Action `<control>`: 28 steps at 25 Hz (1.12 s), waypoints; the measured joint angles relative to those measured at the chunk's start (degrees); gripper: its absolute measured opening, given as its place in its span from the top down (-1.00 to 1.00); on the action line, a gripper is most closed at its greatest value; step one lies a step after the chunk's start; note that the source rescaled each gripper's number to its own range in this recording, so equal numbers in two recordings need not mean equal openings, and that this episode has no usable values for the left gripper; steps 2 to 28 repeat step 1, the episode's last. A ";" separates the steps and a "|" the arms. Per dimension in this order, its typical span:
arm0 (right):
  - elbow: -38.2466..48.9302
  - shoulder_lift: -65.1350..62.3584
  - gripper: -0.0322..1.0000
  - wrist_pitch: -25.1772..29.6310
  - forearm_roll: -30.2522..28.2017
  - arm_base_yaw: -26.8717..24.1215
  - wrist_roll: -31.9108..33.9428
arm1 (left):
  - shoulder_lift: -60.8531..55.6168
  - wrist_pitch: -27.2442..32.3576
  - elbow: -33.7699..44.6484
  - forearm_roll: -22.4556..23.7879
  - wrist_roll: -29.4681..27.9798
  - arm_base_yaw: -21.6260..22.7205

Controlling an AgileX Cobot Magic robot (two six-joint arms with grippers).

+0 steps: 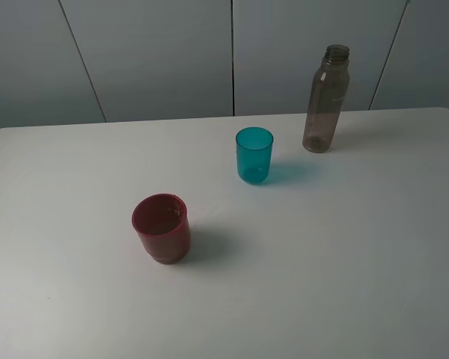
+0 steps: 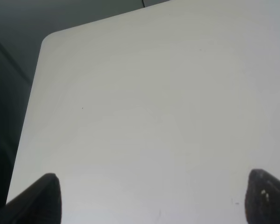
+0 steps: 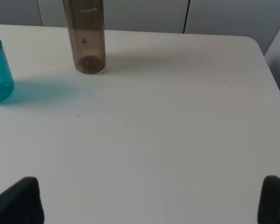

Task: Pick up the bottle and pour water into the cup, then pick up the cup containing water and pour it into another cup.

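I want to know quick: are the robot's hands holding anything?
Left gripper: open, holding nothing.
Right gripper: open, holding nothing.

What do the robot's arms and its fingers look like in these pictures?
Only the finger tips show, and only in the wrist views. The left gripper has two black, matte fingers with rounded ends; one carries a small pale mark. The right gripper has two black, blunt fingers. No arms, cables or sleeves are visible.

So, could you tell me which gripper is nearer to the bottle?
The right gripper: open, facing the bottle across bare table. The left gripper sees only table, no bottle.
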 joint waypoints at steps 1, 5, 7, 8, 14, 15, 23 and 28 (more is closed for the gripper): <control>0.00 0.00 -0.99 0.00 0.00 0.00 0.00 | 0.00 0.00 0.00 0.00 0.00 0.00; 0.00 0.00 -0.99 0.00 0.00 0.00 0.00 | 0.00 0.00 0.00 0.00 0.00 0.00; 0.00 0.00 -0.99 0.00 0.00 0.00 0.00 | 0.00 0.00 0.00 0.00 0.00 0.00; 0.00 0.00 -0.99 0.00 0.00 0.00 0.00 | 0.00 0.00 0.00 0.00 0.00 0.00; 0.00 0.00 -0.99 0.00 0.00 0.00 0.00 | 0.00 0.00 0.00 0.00 0.00 0.00; 0.00 0.00 -0.99 0.00 0.00 0.00 0.00 | 0.00 0.00 0.00 0.00 0.00 0.00; 0.00 0.00 -0.99 0.00 0.00 0.00 0.00 | 0.00 0.00 0.00 0.00 0.00 0.00; 0.00 0.00 -0.99 0.00 0.00 0.00 0.00 | 0.00 0.00 0.00 0.00 0.00 0.00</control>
